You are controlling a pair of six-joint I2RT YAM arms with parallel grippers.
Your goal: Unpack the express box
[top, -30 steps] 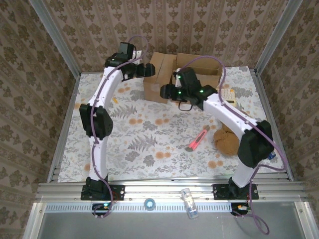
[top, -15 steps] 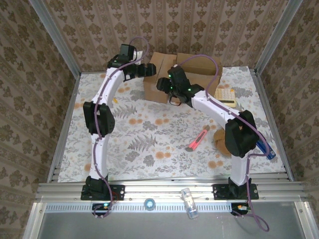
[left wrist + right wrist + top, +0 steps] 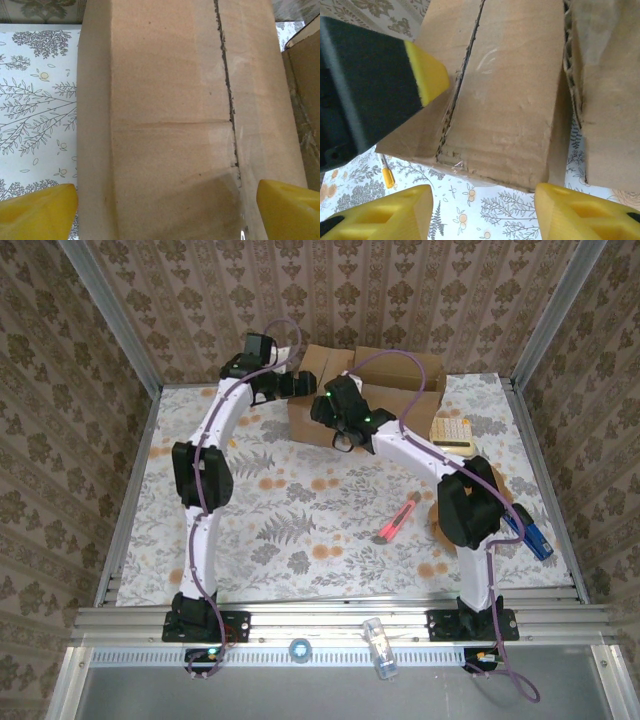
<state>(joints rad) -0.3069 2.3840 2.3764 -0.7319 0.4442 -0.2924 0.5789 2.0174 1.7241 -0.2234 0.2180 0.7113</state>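
Note:
The brown cardboard express box point(image 3: 385, 390) stands at the back middle of the table, its tape seam cut. It lies between my left gripper's point(image 3: 165, 215) yellow fingertips point(image 3: 37, 212), which straddle it wide apart. In the top view that left gripper point(image 3: 290, 383) is at the box's left side. My right gripper point(image 3: 482, 215) hangs open over the tablecloth just in front of the box's near edge point(image 3: 495, 175), with nothing between its fingers. In the top view the right gripper point(image 3: 335, 412) is at the box's front left corner.
A red box cutter point(image 3: 397, 520) lies mid-table. A calculator point(image 3: 452, 432) sits right of the box, and a blue object point(image 3: 530, 537) lies near the right edge. A small yellow-handled tool point(image 3: 386, 175) lies left of the box. A bottle point(image 3: 378, 645) rests on the front rail.
My right arm has swung left and back, carrying its gripper from the box's front middle to its front left corner. The left gripper has edged right along the box.

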